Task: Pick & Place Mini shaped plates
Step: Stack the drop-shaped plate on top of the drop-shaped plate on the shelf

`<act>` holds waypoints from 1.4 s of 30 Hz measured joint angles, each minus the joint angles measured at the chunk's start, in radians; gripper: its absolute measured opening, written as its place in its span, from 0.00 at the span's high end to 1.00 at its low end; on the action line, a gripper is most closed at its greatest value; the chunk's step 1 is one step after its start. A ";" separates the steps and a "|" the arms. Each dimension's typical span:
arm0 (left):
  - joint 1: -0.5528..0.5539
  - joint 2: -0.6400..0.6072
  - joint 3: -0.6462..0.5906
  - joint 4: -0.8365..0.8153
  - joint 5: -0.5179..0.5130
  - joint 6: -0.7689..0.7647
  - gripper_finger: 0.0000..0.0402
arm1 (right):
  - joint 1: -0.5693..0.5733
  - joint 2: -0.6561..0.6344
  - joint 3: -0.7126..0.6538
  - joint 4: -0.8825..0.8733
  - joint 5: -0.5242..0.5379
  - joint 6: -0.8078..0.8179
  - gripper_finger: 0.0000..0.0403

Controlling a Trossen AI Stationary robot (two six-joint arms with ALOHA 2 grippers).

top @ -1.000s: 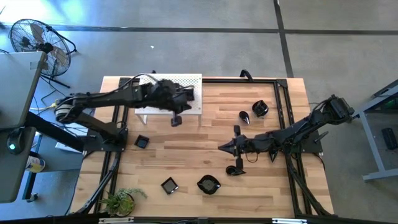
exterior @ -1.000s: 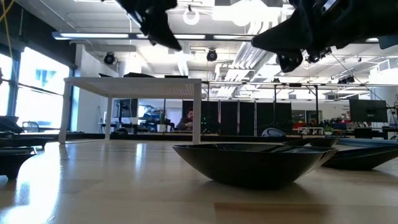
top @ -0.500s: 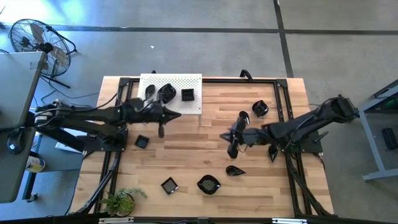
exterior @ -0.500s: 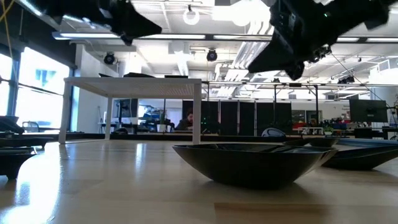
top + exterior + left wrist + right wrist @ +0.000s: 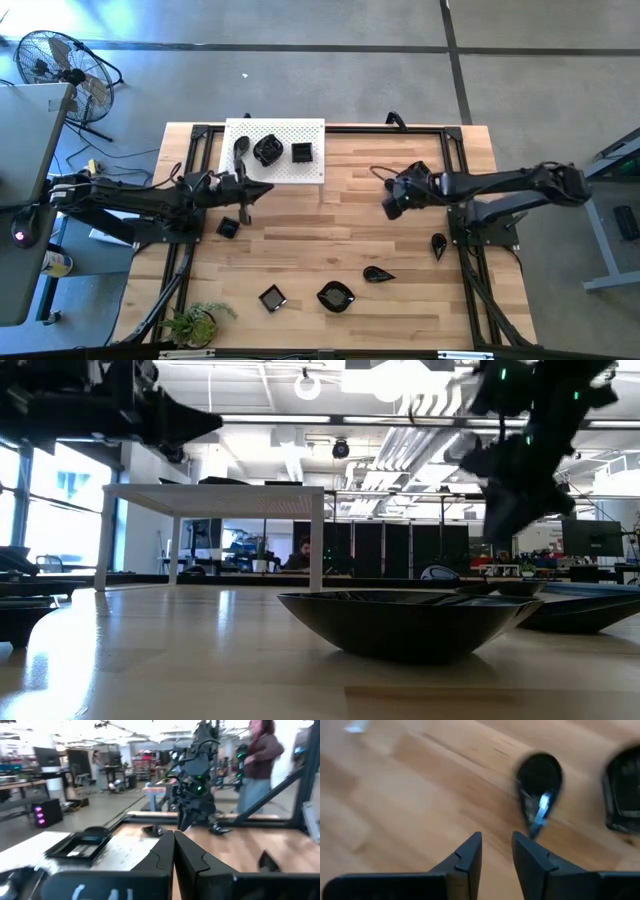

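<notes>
Three mini shaped plates [image 5: 267, 150] lie on the white perforated board [image 5: 310, 128] at the far left. Other black plates lie on the wooden table: a square one [image 5: 228, 228], a square one [image 5: 271, 297], a wavy one [image 5: 335, 296] and two teardrops [image 5: 377, 273] [image 5: 438, 242]. My right gripper [image 5: 392, 205] hovers open over the far right of the table. Its wrist view shows a teardrop plate [image 5: 538, 779] just ahead of the fingers [image 5: 497, 851], untouched. My left gripper [image 5: 246, 208] hangs shut and empty [image 5: 174, 845] near the board's front edge.
A further plate [image 5: 622, 795] lies beside the teardrop, partly under my right arm [image 5: 418, 175]. The board stands on legs [image 5: 318, 540]. A black frame [image 5: 455, 150] rims the table. A small plant [image 5: 195, 322] stands at the near left corner. A person [image 5: 257, 765] stands beyond the table.
My left gripper has drawn back from the board toward the table's left edge, and three plates now show on the board. My right gripper has gone from the table's middle toward the far edge and now points down over the teardrop plate there.
</notes>
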 joint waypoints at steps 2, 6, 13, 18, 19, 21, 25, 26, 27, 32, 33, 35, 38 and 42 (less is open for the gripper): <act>0.000 0.002 -0.013 -0.007 -0.038 0.006 1.00 | -0.060 0.001 -0.047 0.019 -0.032 0.024 0.75; 0.000 0.002 -0.017 -0.005 -0.099 0.020 1.00 | -0.152 0.001 -0.118 0.062 -0.060 0.048 0.75; 0.000 0.003 -0.018 -0.077 -0.108 0.004 1.00 | -0.232 0.001 -0.230 0.271 -0.136 0.050 0.80; 0.000 0.003 -0.018 -0.093 -0.108 -0.002 1.00 | -0.242 0.001 -0.280 0.364 -0.143 0.067 0.87; 0.000 0.003 -0.018 -0.097 -0.108 -0.004 1.00 | -0.242 0.001 -0.292 0.383 -0.143 0.071 0.89; 0.000 0.003 -0.018 -0.107 -0.108 -0.007 1.00 | -0.242 0.001 -0.315 0.422 -0.138 0.074 0.93; 0.000 0.004 -0.018 -0.114 -0.107 -0.007 1.00 | -0.242 0.000 -0.348 0.490 -0.125 0.069 0.99; 0.000 0.004 -0.018 -0.121 -0.107 -0.007 1.00 | -0.240 0.000 -0.350 0.495 -0.120 0.069 0.99; 0.000 0.004 -0.018 -0.132 -0.107 -0.007 1.00 | -0.240 0.000 -0.350 0.497 -0.117 0.066 0.98; 0.000 0.004 -0.018 -0.180 -0.101 -0.081 1.00 | -0.205 -0.002 -0.353 0.579 -0.061 0.014 1.00; 0.000 0.004 -0.017 -0.178 -0.095 -0.107 1.00 | -0.190 -0.002 -0.353 0.603 -0.042 0.007 1.00; 0.000 0.003 -0.016 -0.172 -0.059 -0.141 1.00 | -0.150 -0.002 -0.353 0.644 0.012 -0.005 1.00; -0.001 0.002 -0.015 -0.155 0.005 -0.195 1.00 | -0.071 -0.002 -0.353 0.724 0.138 -0.025 1.00; -0.001 0.002 -0.015 -0.139 0.022 -0.258 1.00 | 0.051 -0.002 -0.353 0.835 0.337 -0.081 1.00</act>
